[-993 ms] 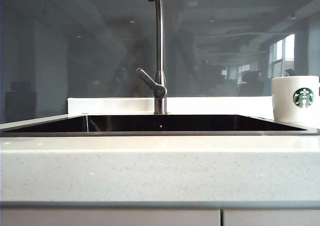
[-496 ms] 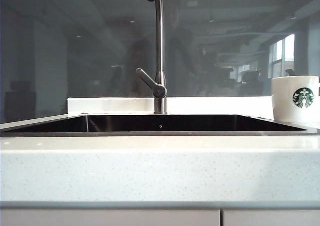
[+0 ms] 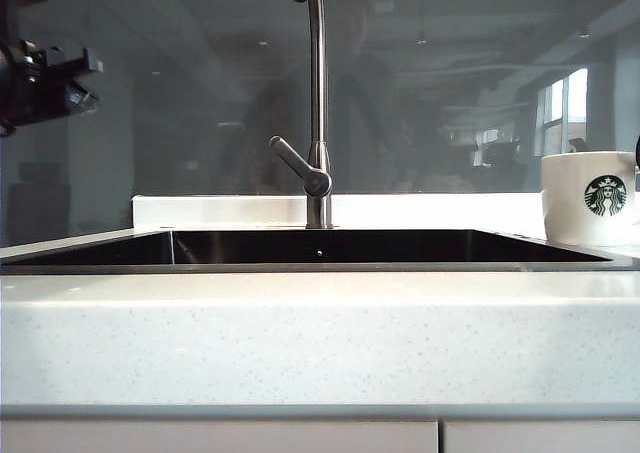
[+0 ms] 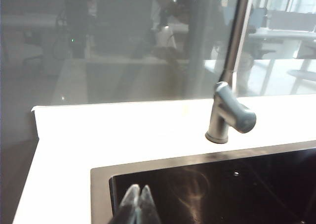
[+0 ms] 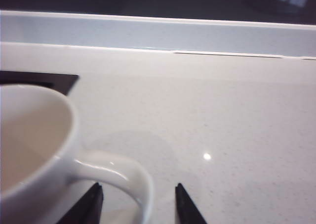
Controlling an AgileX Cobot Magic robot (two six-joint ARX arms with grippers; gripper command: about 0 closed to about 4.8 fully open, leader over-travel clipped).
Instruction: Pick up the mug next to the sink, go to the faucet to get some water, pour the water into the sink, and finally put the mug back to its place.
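Right wrist view, near to far: right gripper [image 5: 137,201], fingers partly open, straddling the handle of mug [image 5: 37,140], nothing held yet. Mug upright on counter [image 5: 222,115] beside sink [image 5: 37,78] corner, interior looks empty. Left gripper [image 4: 137,204]: fingers pressed together, empty, hovering over sink's near-left area, faucet [image 4: 228,110] beyond. Step: pick-up approach, judged nearly done. Next: ease fwd, close on handle, lift w/o tipping, carry to faucet.
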